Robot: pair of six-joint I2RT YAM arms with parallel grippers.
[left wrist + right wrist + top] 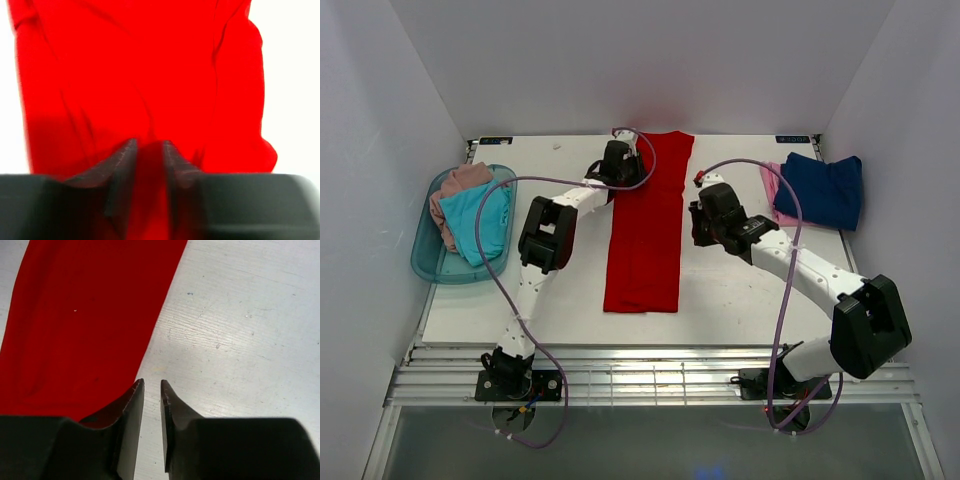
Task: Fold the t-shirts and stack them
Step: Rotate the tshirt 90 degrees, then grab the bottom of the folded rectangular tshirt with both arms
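A bright red t-shirt [645, 230] lies folded into a long narrow strip down the middle of the white table. My left gripper [620, 160] hovers over its far left corner; in the left wrist view the jaws [150, 145] stand a little apart, with red cloth [140, 75] showing under the gap. My right gripper [698, 222] is beside the strip's right edge. Its jaws [152, 384] are slightly apart over bare table, the red shirt [85, 325] just to their left. A navy blue t-shirt [825, 190] lies folded on a light pink one [770, 185] at the far right.
A translucent teal tub [425, 255] at the table's left edge holds a turquoise shirt [480, 220] and a dusty pink-beige one [455, 190]. White walls close in on three sides. Purple cables loop over both arms.
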